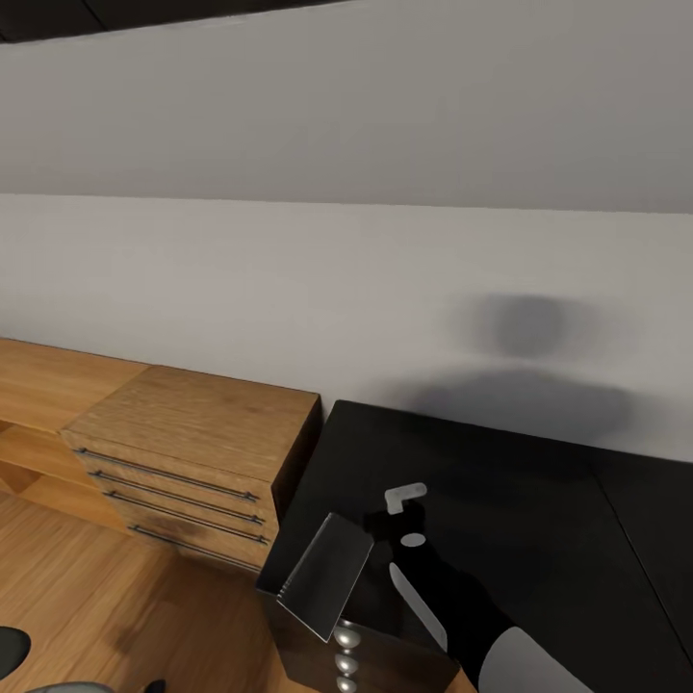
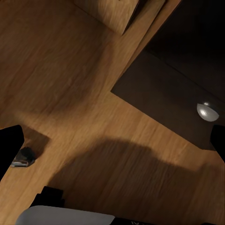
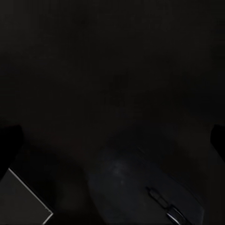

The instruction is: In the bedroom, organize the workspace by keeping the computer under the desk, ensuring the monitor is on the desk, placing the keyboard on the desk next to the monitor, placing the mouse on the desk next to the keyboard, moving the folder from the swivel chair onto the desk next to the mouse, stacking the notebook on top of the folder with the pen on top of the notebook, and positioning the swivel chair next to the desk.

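- Your right gripper hangs over the glossy black desk; I can't tell its opening.
- The small dark oval mouse lies beneath it.
- Your left gripper's fingers stand wide apart, holding nothing, above the wooden floor.

The counter, an L-shaped piece with a glossy black top, is set against the pale wall, just beside a light wooden chest. Round silver knobs are seen on its dark drawer front at the near left corner, and one such knob is picked up in the left wrist view above the wooden floor. The mouse, a small dark oval with a scroll wheel, is seen lying on the black top in the right wrist view, close under the camera, though the darkness leaves its outline faint.
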### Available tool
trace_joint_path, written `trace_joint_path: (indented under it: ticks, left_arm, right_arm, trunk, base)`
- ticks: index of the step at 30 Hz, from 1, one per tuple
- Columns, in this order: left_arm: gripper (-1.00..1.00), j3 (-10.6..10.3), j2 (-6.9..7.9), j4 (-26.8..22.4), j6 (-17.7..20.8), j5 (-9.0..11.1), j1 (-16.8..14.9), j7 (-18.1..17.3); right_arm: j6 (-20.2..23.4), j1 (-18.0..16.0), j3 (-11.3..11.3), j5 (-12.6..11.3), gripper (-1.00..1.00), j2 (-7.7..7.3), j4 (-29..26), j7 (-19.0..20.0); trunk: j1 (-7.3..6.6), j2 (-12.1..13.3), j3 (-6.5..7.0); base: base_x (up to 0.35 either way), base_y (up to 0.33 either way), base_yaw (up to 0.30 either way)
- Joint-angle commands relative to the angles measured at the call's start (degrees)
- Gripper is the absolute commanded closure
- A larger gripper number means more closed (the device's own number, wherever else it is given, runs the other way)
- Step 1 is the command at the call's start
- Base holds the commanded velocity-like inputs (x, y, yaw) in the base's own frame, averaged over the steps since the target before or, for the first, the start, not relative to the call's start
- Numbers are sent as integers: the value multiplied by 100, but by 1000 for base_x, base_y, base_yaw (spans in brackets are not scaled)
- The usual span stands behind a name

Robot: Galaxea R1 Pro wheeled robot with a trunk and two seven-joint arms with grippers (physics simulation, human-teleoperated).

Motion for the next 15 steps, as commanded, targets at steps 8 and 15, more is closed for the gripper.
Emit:
trace_joint_path:
  ticks: [8, 15]
  left_arm:
    - [-100, -29, 7, 4, -9, 61, -3, -38]
    - [-100, -29, 7, 4, -9, 55, -3, -38]
  right_arm:
    - [20, -6, 10, -45, -100, -18, 82, -49]
    - [28, -8, 4, -45, -100, -18, 103, -49]
  trunk:
    - [1, -4, -6]
    - [1, -4, -6]
  base:
    - [8, 0, 0]
    - [-86, 0, 0]
